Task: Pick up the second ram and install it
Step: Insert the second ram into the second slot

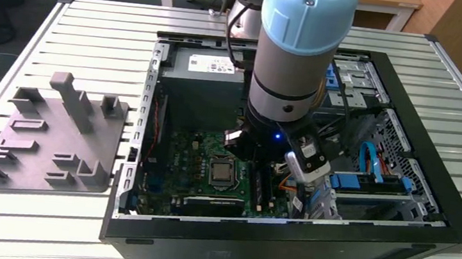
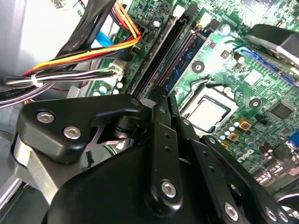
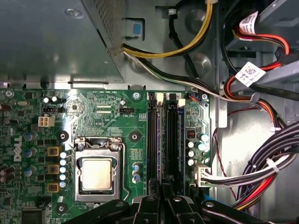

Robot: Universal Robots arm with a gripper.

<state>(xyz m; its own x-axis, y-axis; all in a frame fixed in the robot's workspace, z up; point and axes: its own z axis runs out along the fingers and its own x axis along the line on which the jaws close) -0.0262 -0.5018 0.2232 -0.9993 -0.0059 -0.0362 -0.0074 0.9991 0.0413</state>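
The black metal gripper (image 3: 163, 198) is down inside the open black computer case (image 1: 429, 208). Its fingers (image 2: 161, 140) are pressed close together on the thin dark second ram (image 3: 163, 179). The ram stands on its edge between the long black slots (image 3: 152, 135) on the green motherboard (image 3: 93, 112). In the first wrist view, the shiny square chip (image 3: 97, 173) is at 9 o'clock from the ram. The gray slotted tray (image 1: 54, 140) sits outside the case.

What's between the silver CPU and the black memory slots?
In the first wrist view, green motherboard with two small blue capacitors.
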